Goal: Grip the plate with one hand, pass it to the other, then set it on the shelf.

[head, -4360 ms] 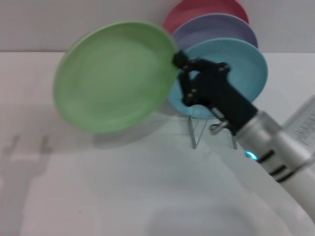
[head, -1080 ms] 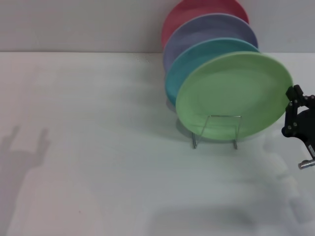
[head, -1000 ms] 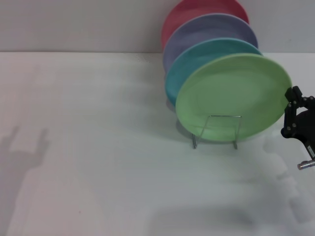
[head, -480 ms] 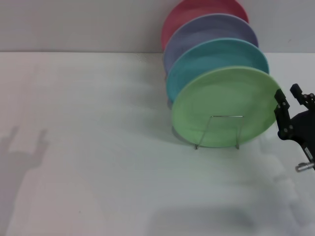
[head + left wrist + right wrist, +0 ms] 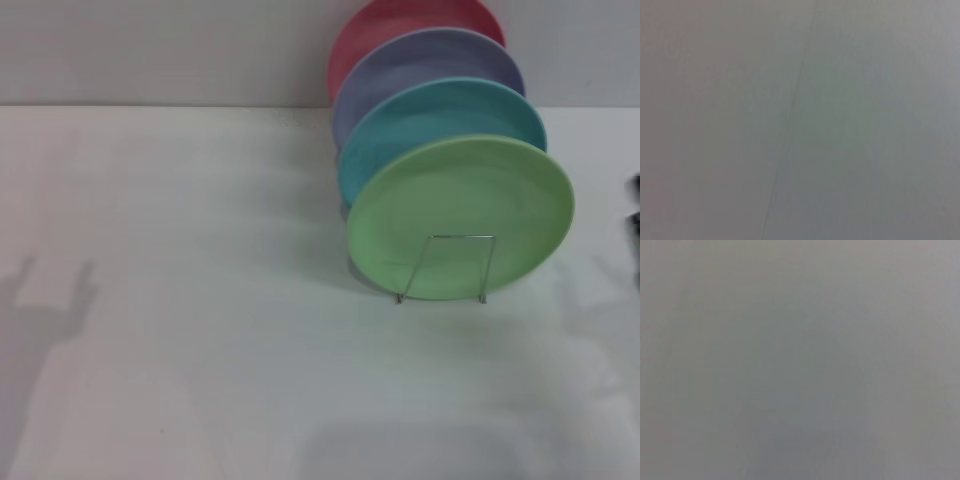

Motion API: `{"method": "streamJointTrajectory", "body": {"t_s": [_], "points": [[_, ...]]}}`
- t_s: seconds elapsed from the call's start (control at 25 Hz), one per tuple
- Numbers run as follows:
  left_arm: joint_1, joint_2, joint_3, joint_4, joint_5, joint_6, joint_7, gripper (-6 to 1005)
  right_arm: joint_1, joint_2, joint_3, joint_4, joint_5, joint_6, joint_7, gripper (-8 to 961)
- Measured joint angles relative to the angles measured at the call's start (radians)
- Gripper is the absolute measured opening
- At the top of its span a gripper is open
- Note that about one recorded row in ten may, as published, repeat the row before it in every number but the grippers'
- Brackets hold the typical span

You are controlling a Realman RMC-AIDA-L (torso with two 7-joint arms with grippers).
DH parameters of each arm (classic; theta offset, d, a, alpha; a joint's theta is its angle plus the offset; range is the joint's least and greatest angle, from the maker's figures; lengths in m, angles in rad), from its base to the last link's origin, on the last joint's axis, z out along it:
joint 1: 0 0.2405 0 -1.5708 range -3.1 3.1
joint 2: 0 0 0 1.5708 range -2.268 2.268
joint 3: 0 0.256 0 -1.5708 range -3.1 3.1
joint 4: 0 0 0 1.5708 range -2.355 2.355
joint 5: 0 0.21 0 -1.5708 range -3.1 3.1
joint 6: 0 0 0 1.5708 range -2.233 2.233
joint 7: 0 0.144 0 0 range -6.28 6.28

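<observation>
Only a dark sliver of the right gripper (image 5: 636, 200) shows at the head view's right edge, apart from the light-green plate (image 5: 460, 216); whether its fingers are wide or narrow cannot be told. The plate stands on edge, leaning back, at the front of the wire shelf (image 5: 445, 268), just before the turquoise plate (image 5: 430, 115), lavender plate (image 5: 420, 60) and red plate (image 5: 400, 20). The white table (image 5: 180, 300) spreads broadly to the left. Both wrist views are featureless grey.
</observation>
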Motion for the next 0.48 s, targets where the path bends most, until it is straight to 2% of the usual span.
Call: {"method": "streamJointTrajectory", "body": {"t_s": [0.2, 0.48], "points": [[-0.015, -0.006, 0.007, -0.013, 0.002, -0.055, 0.100, 731, 0.015, -0.003, 0.112, -0.076, 0.117, 0.026, 0.174, 435], [-0.035, -0.010, -0.005, -0.087, -0.001, -0.164, 0.257, 732, 0.104, -0.008, 0.164, -0.284, 0.137, 0.178, 0.403, 435]]}}
